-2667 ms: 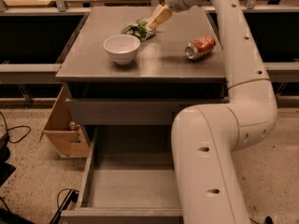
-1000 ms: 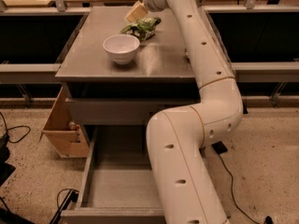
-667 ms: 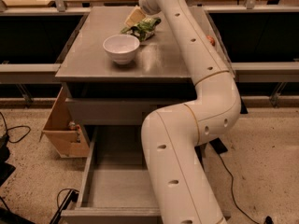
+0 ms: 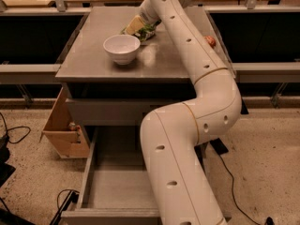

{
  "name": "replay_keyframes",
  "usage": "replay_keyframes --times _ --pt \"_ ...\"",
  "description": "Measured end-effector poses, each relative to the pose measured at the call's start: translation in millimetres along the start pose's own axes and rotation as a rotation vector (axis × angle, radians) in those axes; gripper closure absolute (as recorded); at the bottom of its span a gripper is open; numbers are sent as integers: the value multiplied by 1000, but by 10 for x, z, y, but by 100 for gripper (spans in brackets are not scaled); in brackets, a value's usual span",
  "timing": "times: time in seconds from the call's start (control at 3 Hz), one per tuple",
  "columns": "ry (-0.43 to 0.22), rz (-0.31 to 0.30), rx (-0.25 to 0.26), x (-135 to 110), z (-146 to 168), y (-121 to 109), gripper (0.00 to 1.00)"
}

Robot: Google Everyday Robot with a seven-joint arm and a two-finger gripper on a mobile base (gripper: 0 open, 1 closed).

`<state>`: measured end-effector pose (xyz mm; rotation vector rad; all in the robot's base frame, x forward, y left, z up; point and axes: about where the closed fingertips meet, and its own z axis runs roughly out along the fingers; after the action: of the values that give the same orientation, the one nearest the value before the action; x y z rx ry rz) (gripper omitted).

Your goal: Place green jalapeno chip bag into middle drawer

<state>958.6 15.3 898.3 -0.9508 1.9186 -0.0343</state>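
The green jalapeno chip bag lies on the cabinet top, just behind and to the right of the white bowl. My gripper is down at the bag's left end, touching or right over it, and covers part of it. The middle drawer stands pulled out at the bottom of the view with a bare grey floor. My white arm crosses in front of its right half.
An orange-red soda can peeks out from behind my arm on the right of the cabinet top. A tan cardboard box stands on the floor left of the cabinet. Cables lie on the floor at lower left.
My arm has swung to the left. The gripper has moved from the bag's right side to its left end, close to the bowl. The arm now hides most of the soda can.
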Motion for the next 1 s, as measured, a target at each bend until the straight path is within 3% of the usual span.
replay_keyframes --times 0.33,0.67,1.0 --pt "-4 84 -95 143 166 251 0" --pt "-8 133 -184 239 314 520 17" --pt "-9 135 -188 237 320 533 41"
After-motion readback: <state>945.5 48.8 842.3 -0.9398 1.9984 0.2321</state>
